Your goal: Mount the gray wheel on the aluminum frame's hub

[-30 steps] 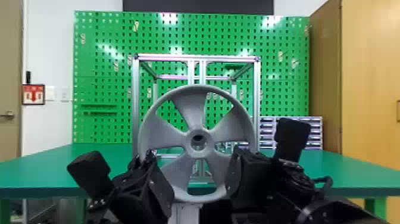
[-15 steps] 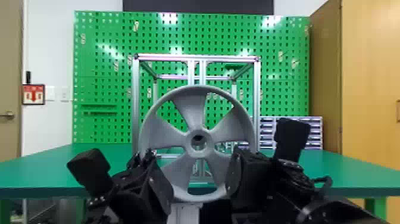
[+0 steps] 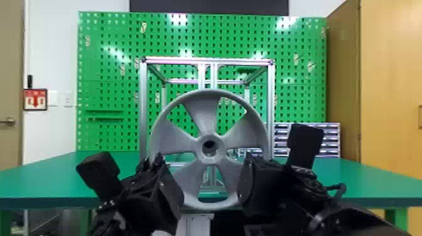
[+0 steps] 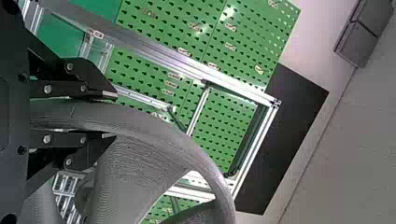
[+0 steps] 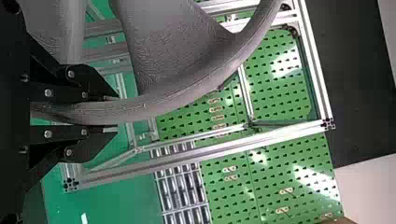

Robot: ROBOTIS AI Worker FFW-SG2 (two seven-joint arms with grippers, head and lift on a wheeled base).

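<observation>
Left pincer (image 4: pixel 113 115) and right pincer (image 5: pixel 116 113) each pinch the rim of the gray wheel (image 3: pixel 202 114), held upright before the aluminum frame (image 3: pixel 143 109). This looks like the lining-up step; next, center its bore (image 3: pixel 209 146) on the hub and push evenly. Around the green counter (image 3: pixel 47 179): door (image 3: pixel 12 144), pegboard (image 3: pixel 106 72), drawer unit (image 3: pixel 333 141), wooden cabinet (image 3: pixel 389 94).

The left gripper (image 3: pixel 154 161) holds the gray wheel (image 4: pixel 126 177) by its rim, around eight o'clock, one finger on each side, and behind are the aluminum frame (image 4: pixel 187 63) and green pegboard (image 4: pixel 247 37).
</observation>
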